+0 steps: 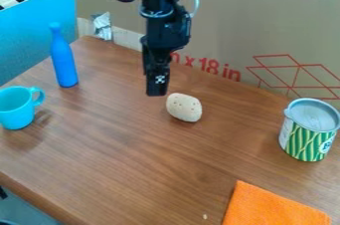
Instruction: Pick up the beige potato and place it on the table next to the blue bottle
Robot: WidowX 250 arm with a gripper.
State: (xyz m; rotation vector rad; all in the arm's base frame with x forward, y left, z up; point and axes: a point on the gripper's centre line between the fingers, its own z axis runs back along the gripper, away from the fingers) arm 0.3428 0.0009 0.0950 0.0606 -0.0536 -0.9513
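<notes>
Gripper (157, 88) near pale pitted lump (184, 107) on table (132, 169), btwn centre & back edge; can't tell if it's spread or closed up; looks like pre-grasp, next move prob needs small shift over lump, then drop.

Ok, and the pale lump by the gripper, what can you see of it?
The lump is off-white and rounded, with small dark dots on its upper face. It could be bread or foam; I can't tell which. It lies on the brown table, with the gripper just up and left of it in the picture, not holding it.
</notes>
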